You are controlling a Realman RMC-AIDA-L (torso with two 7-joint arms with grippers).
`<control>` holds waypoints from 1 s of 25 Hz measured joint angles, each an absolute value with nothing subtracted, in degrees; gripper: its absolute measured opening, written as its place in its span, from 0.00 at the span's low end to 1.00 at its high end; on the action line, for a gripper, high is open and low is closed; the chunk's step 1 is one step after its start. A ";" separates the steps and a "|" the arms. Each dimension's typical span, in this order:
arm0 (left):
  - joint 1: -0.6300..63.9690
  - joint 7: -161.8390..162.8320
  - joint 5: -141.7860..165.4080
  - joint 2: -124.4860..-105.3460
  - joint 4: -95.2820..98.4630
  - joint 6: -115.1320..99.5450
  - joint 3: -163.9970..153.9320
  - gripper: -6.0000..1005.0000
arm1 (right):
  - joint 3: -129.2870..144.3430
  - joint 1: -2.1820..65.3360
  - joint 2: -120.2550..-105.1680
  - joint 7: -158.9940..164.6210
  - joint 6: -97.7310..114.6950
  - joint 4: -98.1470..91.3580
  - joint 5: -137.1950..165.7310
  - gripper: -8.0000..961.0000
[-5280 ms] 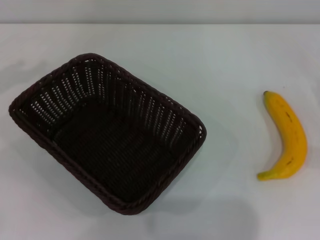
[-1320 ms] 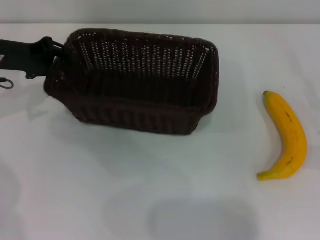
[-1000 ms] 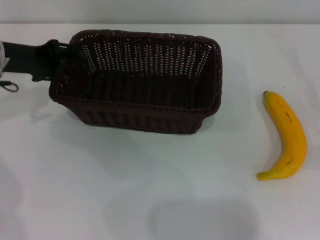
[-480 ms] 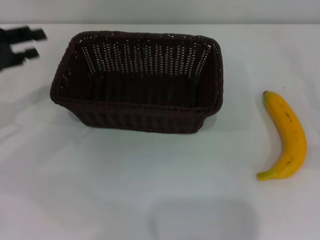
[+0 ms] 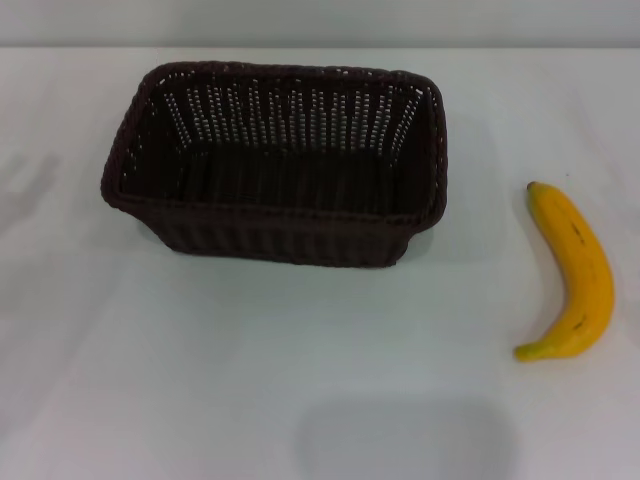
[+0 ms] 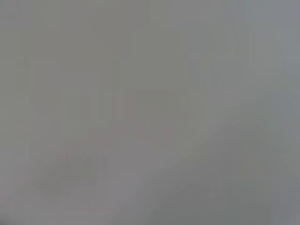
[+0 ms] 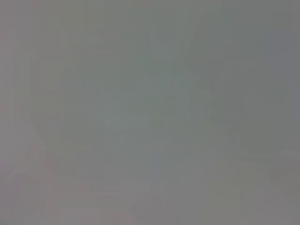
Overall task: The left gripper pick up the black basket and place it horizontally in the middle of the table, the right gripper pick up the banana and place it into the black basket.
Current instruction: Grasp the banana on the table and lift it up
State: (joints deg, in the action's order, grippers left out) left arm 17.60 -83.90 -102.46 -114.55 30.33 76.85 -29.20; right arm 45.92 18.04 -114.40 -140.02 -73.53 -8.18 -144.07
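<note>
The black basket stands on the white table at the middle, toward the far side, with its long side running left to right and its opening up. It is empty. The banana lies on the table at the right, well apart from the basket, its dark tip pointing away from me. Neither gripper shows in the head view. Both wrist views show only a plain grey surface.
The table's far edge runs just behind the basket. A faint shadow lies on the table at the left and another at the near middle.
The left gripper let go of the basket's left end and drew back out of view to the left. The basket stays set down, turned lengthwise from its earlier slanted pose. The banana has not moved.
</note>
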 joint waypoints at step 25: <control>23.43 -140.55 -127.25 -119.12 6.37 66.10 -20.75 0.65 | 79.89 14.65 -114.92 -28.46 -76.78 -102.62 -35.26 0.87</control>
State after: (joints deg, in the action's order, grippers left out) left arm 23.42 -140.55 -127.25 -119.12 6.37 66.10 -20.75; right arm 79.89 14.65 -114.92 -28.46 -76.78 -102.62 -35.26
